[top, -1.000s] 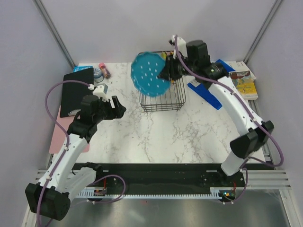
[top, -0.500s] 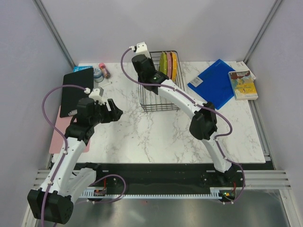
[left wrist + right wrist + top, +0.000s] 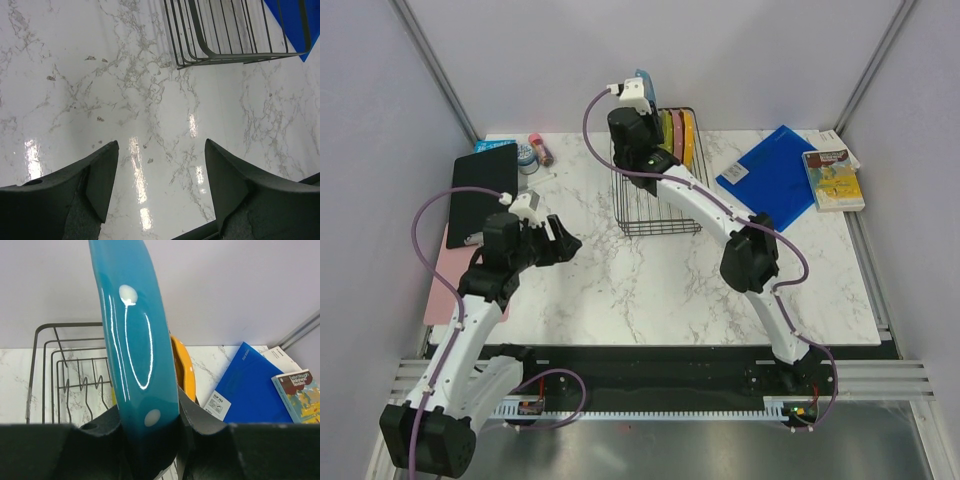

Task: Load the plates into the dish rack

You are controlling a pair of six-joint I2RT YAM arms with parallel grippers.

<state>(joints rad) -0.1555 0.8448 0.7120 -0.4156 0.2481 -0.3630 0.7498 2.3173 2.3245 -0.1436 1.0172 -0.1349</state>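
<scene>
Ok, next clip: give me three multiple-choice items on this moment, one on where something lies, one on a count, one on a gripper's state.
1. In the top view, where is the flat blue rectangular folder relative to the black wire dish rack?
A) inside it
B) to its right
C) to its left

2. How many round dotted plates stand in the rack?
A) one
B) five
C) three

3. The right gripper is:
A) shut on the teal blue dotted plate
B) open and empty
C) shut on a rack wire

Answers:
1 B: the folder lies flat beyond the rack's right side.
2 C: the lime green plate, pink plate and orange-yellow plate stand on edge there.
3 A: its fingers clamp the plate's lower rim in the right wrist view.
</scene>
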